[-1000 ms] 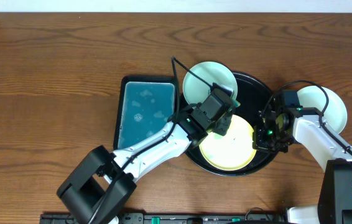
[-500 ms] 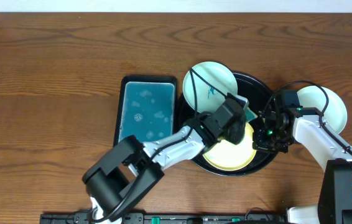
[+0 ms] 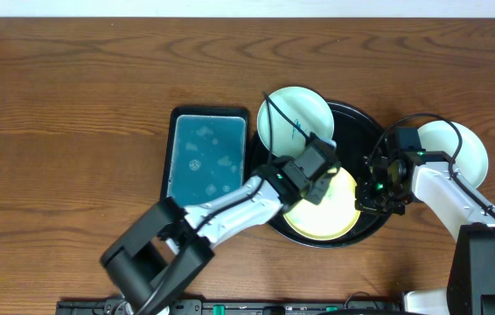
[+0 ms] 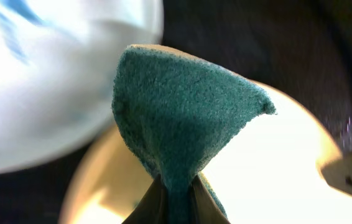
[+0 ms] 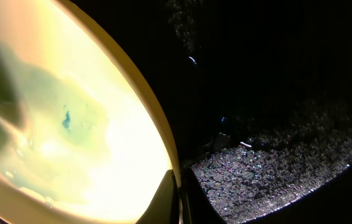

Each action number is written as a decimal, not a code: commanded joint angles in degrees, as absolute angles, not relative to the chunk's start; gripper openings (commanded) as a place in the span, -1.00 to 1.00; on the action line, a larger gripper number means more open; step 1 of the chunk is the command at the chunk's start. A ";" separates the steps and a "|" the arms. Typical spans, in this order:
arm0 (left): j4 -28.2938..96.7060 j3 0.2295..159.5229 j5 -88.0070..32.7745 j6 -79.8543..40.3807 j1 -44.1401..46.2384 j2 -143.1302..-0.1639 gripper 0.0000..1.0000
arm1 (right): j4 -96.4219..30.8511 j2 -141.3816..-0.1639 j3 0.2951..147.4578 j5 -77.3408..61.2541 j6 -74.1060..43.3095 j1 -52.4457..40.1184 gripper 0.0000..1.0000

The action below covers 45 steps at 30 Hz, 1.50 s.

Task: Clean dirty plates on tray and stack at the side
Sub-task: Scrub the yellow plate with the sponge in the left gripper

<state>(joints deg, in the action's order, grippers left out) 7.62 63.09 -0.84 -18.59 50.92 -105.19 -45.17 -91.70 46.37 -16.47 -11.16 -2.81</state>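
**Sponge over the yellow plate, right claw on its rim**

Overhead: the left claw (image 3: 317, 172) hangs over the yellow plate (image 3: 328, 217), which lies in the black tray (image 3: 366, 131). Just beyond this claw, a scribbled mint plate (image 3: 284, 118) overlaps the tray's rim. A teal sponge tray (image 3: 205, 157) rests beside the arm on the tabletop (image 3: 73, 96). The right claw (image 3: 370, 188) meets the yellow plate's edge. Outward of that claw, a second mint plate (image 3: 464, 144) sits on the tabletop outside the tray.

Left wrist: the left claw (image 4: 175, 200) pinches a folded teal sponge (image 4: 182, 118). The yellow plate (image 4: 275, 168) is beneath, the scribbled mint plate (image 4: 58, 93) ahead.

Right wrist: the right claw (image 5: 179, 194) is pressed together on the rim of the yellow plate (image 5: 70, 124). The wet black tray (image 5: 275, 93) lies on its other side.
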 commanded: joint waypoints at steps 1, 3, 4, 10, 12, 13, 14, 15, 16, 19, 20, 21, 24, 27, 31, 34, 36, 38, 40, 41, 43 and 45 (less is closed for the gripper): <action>5.89 62.76 2.48 -16.27 49.01 -101.38 -0.85 | -45.21 -91.50 46.33 -15.84 -11.51 -3.46 -0.98; 5.08 62.76 0.89 -16.78 49.06 -101.75 -0.85 | -45.21 -91.50 46.33 -15.86 -11.51 -3.46 -0.97; 4.14 62.76 -1.26 -16.78 49.25 -102.17 -0.85 | -45.21 -91.50 46.33 -15.86 -11.51 -3.46 -0.97; -3.46 62.74 -5.04 -20.62 50.30 -106.10 -0.85 | -45.30 -91.50 46.33 -15.88 -11.51 -3.46 -0.98; -5.91 62.76 -5.96 -20.95 50.70 -107.77 -0.85 | -45.45 -91.50 46.33 -15.86 -11.51 -3.46 -0.98; -6.70 62.74 -6.20 -21.15 50.85 -108.44 -0.85 | -45.52 -91.50 46.33 -15.86 -11.51 -3.46 -0.98; -7.38 62.74 -6.48 -21.15 51.00 -109.19 -0.85 | -45.63 -91.50 46.33 -15.86 -11.51 -3.46 -0.98; -7.84 62.76 -6.48 -21.15 51.18 -109.89 -0.85 | -45.69 -91.50 46.33 -15.86 -11.51 -3.46 -0.98; -8.01 62.76 -6.46 -21.10 51.24 -110.50 -0.85 | -45.71 -91.50 46.33 -15.86 -11.51 -3.46 -0.97; -7.22 62.76 -6.46 -21.08 51.24 -112.51 -0.85 | -45.65 -91.50 46.33 -15.86 -11.53 -3.46 -0.98; -6.50 62.76 -6.46 -21.08 51.24 -112.97 -0.85 | -45.65 -91.50 46.33 -15.86 -11.53 -3.46 -0.98; -5.43 62.74 -6.46 -21.04 51.24 -113.23 -0.85 | -45.65 -91.50 46.33 -15.86 -11.51 -3.46 -0.98; -0.36 62.74 -6.44 -20.29 51.24 -113.34 -0.85 | -45.71 -91.50 46.33 -15.84 -11.51 -3.46 -0.97; 5.26 62.76 -6.39 -19.90 51.16 -112.49 -0.85 | -45.69 -91.50 46.33 -15.84 -11.51 -3.46 -0.97; 8.93 62.76 -4.25 -19.44 50.94 -109.32 -0.85 | -45.69 -91.50 46.33 -15.38 -11.51 -3.46 -0.98; 8.10 62.76 -3.99 -18.44 50.15 -105.21 -0.85 | -45.78 -91.50 46.33 -14.96 -11.51 -3.46 -0.97; 7.11 62.76 -3.79 -18.46 49.69 -103.37 -0.85 | -45.84 -91.50 46.33 -14.98 -11.51 -3.46 -0.97; 6.13 62.76 -3.81 -18.48 49.34 -102.72 -0.85 | -45.82 -91.50 46.33 -14.96 -11.51 -3.46 -0.97; 5.72 62.76 -3.84 -18.48 49.30 -102.87 -0.85 | -45.80 -91.50 46.33 -14.96 -11.51 -3.46 -0.98; 5.67 62.74 -3.86 -18.48 49.30 -103.15 -0.85 | -45.78 -91.50 46.33 -14.96 -11.51 -3.46 -0.98; 5.67 62.74 -3.90 -18.48 49.32 -103.77 -0.85 | -45.74 -91.50 46.33 -14.98 -11.51 -3.46 -0.98; 5.43 62.74 -3.90 -18.46 49.30 -104.77 -0.85 | -45.78 -91.50 46.33 -14.98 -11.53 -3.46 -0.98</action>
